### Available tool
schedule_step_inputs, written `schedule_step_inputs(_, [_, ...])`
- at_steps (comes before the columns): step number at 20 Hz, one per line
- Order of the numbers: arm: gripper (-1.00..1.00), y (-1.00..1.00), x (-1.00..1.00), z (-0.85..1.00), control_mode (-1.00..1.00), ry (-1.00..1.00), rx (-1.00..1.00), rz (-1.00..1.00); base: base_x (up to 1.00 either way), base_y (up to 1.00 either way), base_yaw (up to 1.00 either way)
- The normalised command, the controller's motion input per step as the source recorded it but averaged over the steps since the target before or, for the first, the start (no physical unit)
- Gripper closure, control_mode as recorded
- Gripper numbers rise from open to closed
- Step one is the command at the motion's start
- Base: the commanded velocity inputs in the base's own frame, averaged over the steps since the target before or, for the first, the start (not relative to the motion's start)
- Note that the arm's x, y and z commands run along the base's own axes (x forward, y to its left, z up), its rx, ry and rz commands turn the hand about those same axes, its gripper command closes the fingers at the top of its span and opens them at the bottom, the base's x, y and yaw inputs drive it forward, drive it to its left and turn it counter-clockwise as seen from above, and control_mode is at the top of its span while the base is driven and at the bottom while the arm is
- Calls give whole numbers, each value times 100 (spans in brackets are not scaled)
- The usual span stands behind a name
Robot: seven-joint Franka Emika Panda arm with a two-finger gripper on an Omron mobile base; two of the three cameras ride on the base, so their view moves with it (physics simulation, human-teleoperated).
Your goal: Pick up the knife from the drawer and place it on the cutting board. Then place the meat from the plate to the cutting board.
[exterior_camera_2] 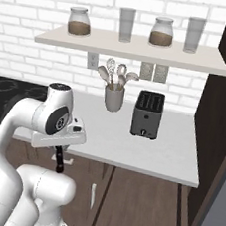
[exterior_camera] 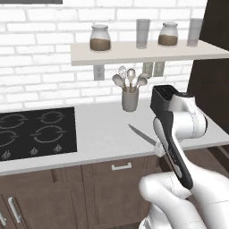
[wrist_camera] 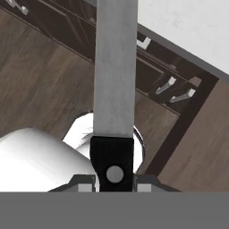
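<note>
Gripping the knife by its black handle, the pincer was closed on it and held it above the front edge of the worktop, a hold that, by the look of it, kept the blade free for laying flat on a cutting board. In the left base view the grey blade ran level, its long axis slanting up and left from the hand, the tip pointing over the worktop towards the hob. In the hand view the blade ran straight away from the pincer, over the cabinet fronts below.
</note>
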Motion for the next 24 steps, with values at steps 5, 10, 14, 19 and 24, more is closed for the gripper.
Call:
schedule_step_inputs(5, [100, 0, 0, 0, 100, 0, 0, 0, -7, 52, 1])
schedule_step_inputs(10, [100, 0, 0, 0, 100, 0, 0, 0, 0, 62, 0])
schedule_step_inputs(14, [100, 0, 0, 0, 100, 0, 0, 0, -1, 41, 3])
schedule_step_inputs(19, [100, 0, 0, 0, 100, 0, 0, 0, -5, 48, 24])
schedule_step_inputs(24, [100, 0, 0, 0, 100, 0, 0, 0, 0, 68, 37])
